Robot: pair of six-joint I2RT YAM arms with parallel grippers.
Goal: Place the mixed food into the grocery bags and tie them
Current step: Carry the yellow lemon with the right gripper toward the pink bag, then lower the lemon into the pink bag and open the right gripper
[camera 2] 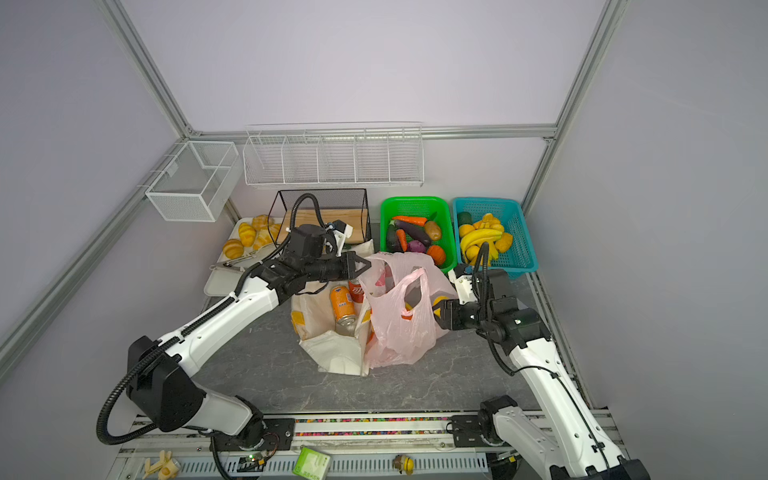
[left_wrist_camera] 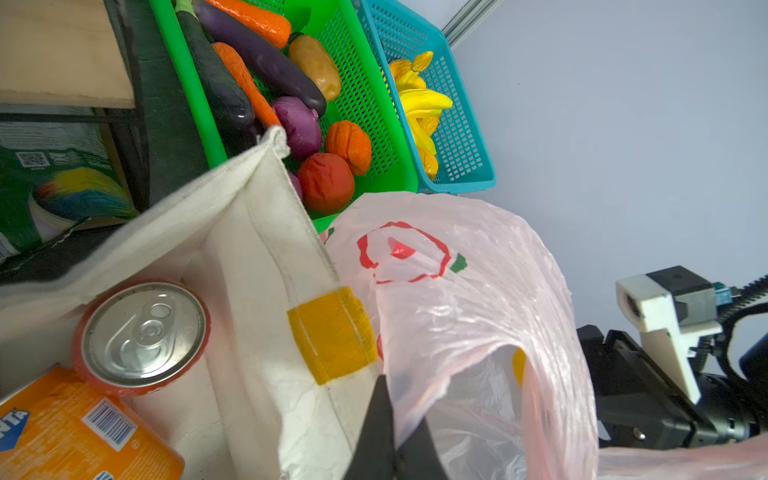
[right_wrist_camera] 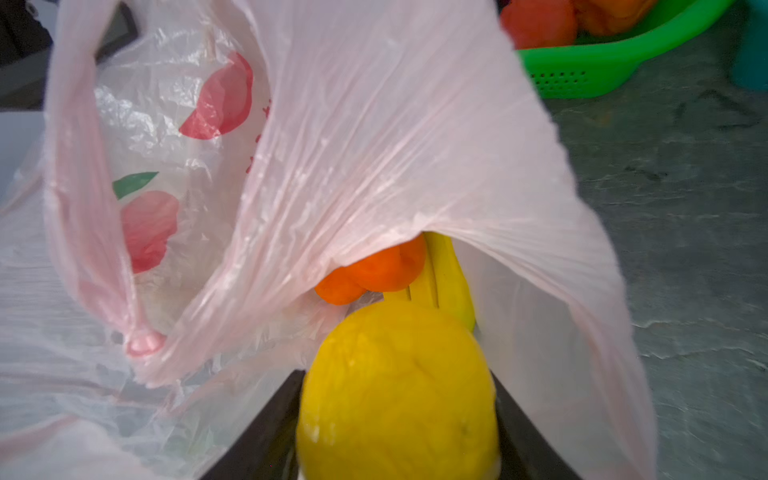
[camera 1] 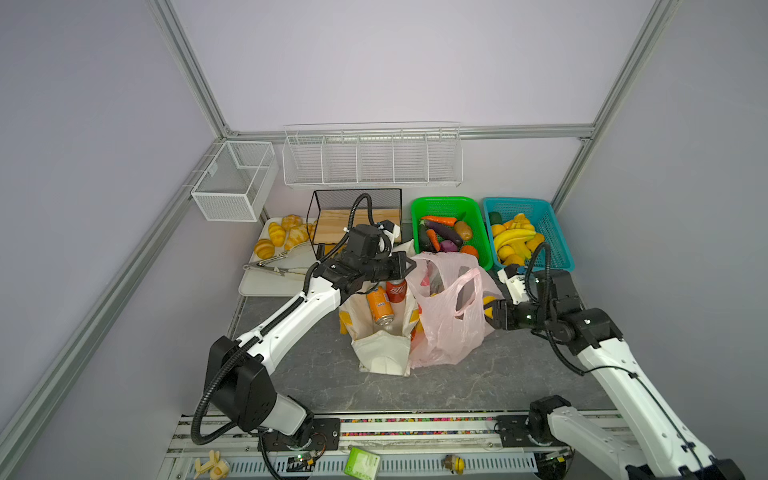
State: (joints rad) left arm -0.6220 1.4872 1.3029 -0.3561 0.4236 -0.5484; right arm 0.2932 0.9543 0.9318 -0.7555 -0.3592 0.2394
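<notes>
Filling step: the right pincer grips a yellow fruit at the mouth of the pink bag; the left pincer is closed on that bag's rim, holding it up. Next, I judge, the fruit must go deeper inside the bag before release. The right wrist and top right views show an orange fruit already inside; both top views show the soda can and cola can in the tote beside the bag

Two cans, two bags, two plastic baskets, two white wire racks
</notes>
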